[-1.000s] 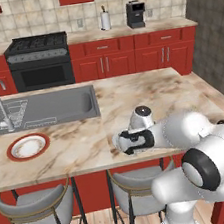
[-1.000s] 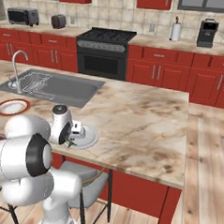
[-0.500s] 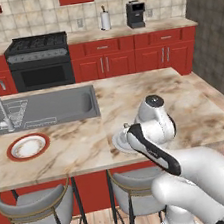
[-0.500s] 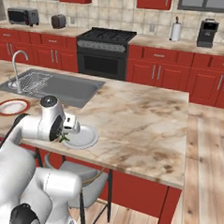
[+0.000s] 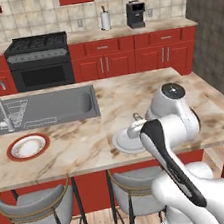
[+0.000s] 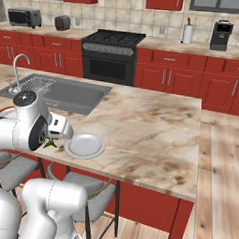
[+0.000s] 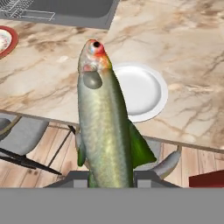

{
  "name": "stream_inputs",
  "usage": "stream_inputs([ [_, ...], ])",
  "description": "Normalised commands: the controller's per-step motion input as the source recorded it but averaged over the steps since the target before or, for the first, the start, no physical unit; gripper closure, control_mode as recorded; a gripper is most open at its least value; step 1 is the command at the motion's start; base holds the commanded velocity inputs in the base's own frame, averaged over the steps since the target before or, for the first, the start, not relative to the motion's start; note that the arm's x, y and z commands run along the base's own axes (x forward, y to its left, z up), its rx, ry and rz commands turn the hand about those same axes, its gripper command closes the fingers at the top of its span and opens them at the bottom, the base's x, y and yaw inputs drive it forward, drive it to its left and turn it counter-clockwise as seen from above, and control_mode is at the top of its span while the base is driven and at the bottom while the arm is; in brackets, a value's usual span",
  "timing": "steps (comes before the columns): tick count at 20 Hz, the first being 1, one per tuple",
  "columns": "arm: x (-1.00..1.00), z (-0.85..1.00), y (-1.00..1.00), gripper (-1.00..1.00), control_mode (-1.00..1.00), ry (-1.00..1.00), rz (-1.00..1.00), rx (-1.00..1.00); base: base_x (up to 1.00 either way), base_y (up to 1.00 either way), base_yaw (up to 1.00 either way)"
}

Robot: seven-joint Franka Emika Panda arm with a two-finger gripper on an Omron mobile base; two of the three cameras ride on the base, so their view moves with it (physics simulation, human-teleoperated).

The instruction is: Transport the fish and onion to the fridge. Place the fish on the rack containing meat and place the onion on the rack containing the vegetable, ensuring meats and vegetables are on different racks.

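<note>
While clamped upright between the jaws, fish [image 7: 104, 127] above white plate [image 7: 142, 91]

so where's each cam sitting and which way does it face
Left base view: behind the arm's left, facing the island counter and stove; arm lower right.
Right base view: behind its right, same counter; arm lower left.
Hand view: on the hand, looking along the held fish onto the counter edge.
All share the white plate.

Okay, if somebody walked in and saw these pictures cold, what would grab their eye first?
The fish, greenish-silver with a red-tinged head, stands up from the gripper in the hand view, lifted off the island counter. Beyond it, near the counter's front edge, lies a bare white plate. A red-rimmed plate sits near the sink.
</note>
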Motion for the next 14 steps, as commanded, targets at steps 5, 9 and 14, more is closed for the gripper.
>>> stream_inputs([
  [5,-0.91,1.00,-0.16,1.00,-1.00,0.00,-0.07,0.03,0.00,0.00,0.00],
  [9,-0.84,0.99,-0.12,1.00,-1.00,-0.03,-0.01,0.02,0.00,0.00,0.00],
  [14,-0.61,0.99,0.00,1.00,-1.00,-0.01,0.00,0.00,0.00,0.00,0.00],
])
